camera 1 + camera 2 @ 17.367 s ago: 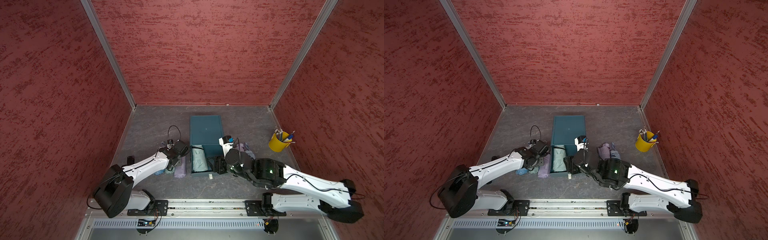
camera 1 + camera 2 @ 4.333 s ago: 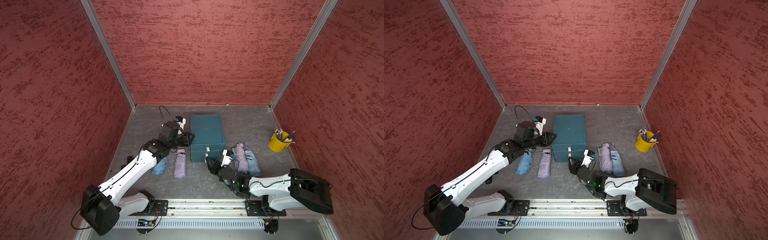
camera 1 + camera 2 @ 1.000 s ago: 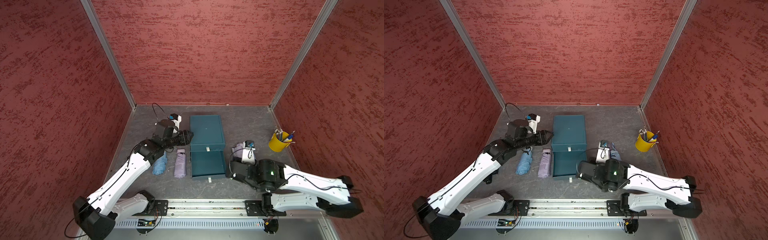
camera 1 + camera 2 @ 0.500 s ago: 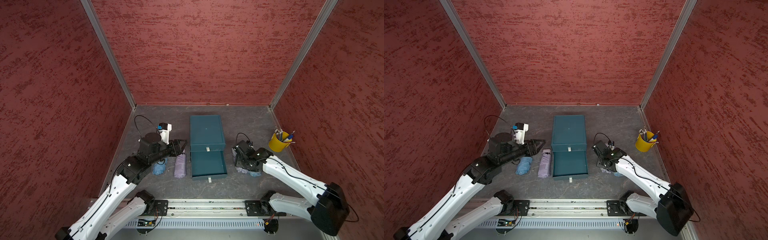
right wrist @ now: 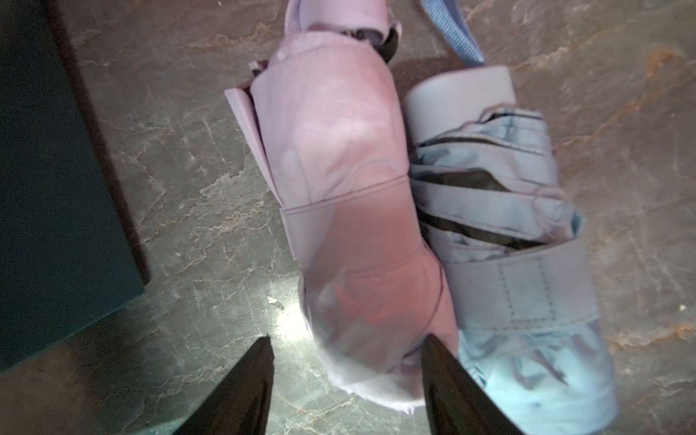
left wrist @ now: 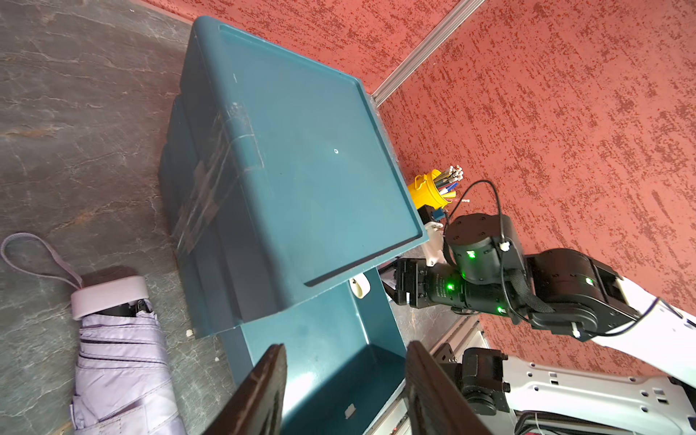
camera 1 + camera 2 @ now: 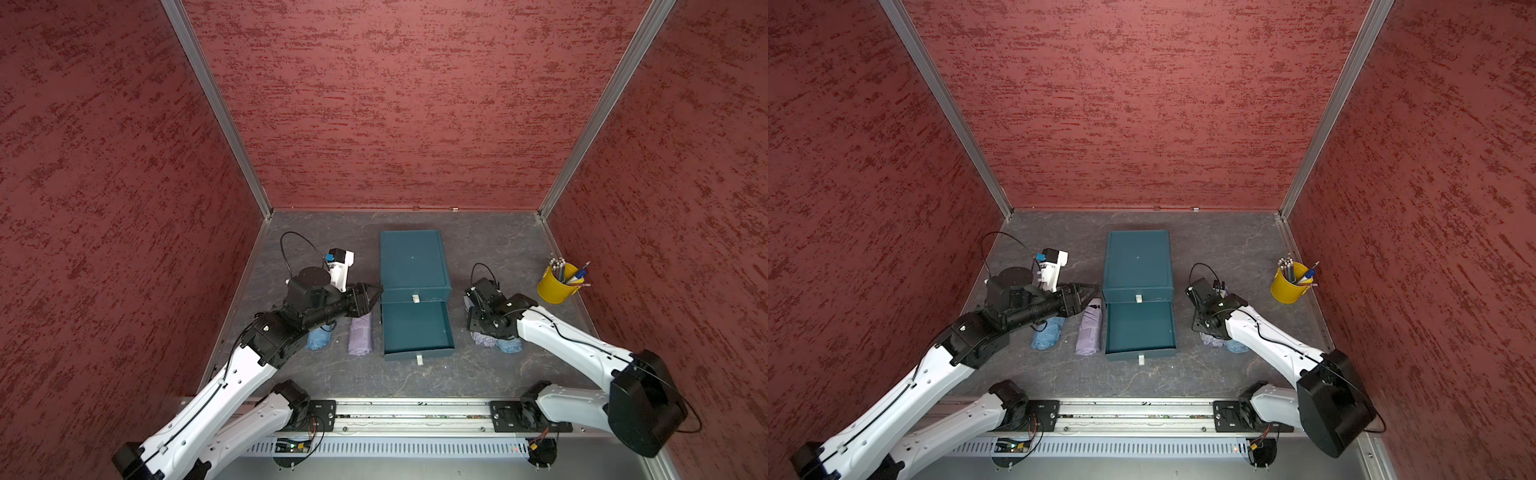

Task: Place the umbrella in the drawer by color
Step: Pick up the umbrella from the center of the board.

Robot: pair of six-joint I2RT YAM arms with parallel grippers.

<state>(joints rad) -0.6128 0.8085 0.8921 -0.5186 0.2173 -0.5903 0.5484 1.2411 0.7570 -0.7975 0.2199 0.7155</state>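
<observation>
left fingers [image 6: 263, 391] apart, nothing between; left gripper [image 6: 345, 344] sits by the left front corner of the cabinet [image 7: 413, 257]. bottom drawer [image 7: 415, 328] pulled out, empty. right fingers [image 5: 244, 388] apart too; right gripper [image 5: 347, 338] low over the tip end of the lilac umbrella [image 5: 339, 188], on the floor touching the blue umbrella [image 5: 508, 226], right of the drawer. second lilac umbrella [image 7: 360, 338] lies left of it.

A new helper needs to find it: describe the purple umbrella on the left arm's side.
Start at the teal drawer cabinet mid-floor, its lower drawer pulled open. On the left arm's side lie two folded umbrellas. The lilac umbrella lies next to the drawer, and the blue umbrella farther out.
</observation>
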